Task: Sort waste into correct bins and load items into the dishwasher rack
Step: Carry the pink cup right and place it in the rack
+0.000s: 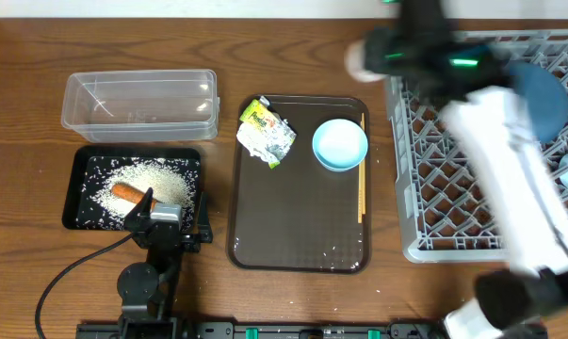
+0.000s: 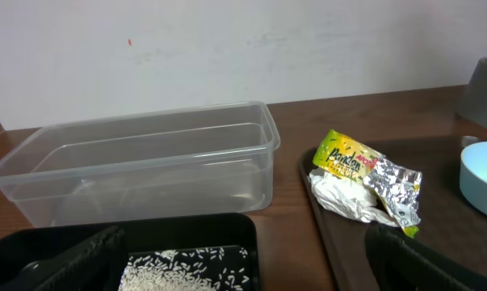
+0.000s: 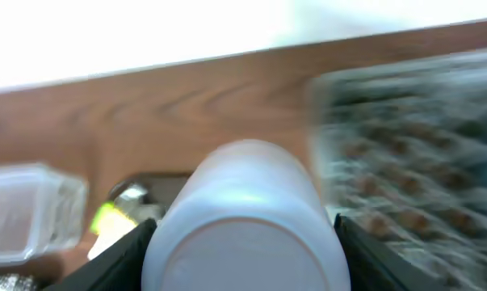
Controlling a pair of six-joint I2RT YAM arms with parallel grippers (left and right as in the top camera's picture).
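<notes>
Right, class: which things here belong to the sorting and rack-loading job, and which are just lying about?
Job: rice, carrot, wrapper, black tray, clear box, light-blue bowl, chopsticks, dark-blue dish, white cup, grey rack.
Lying about: brown serving tray, black cable.

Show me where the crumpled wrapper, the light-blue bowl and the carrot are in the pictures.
crumpled wrapper [image 1: 267, 135], overhead view, on its white crumpled middle.
light-blue bowl [image 1: 340, 144], overhead view, on the inside bottom.
carrot [image 1: 128, 191], overhead view, on its orange middle, among the rice.
</notes>
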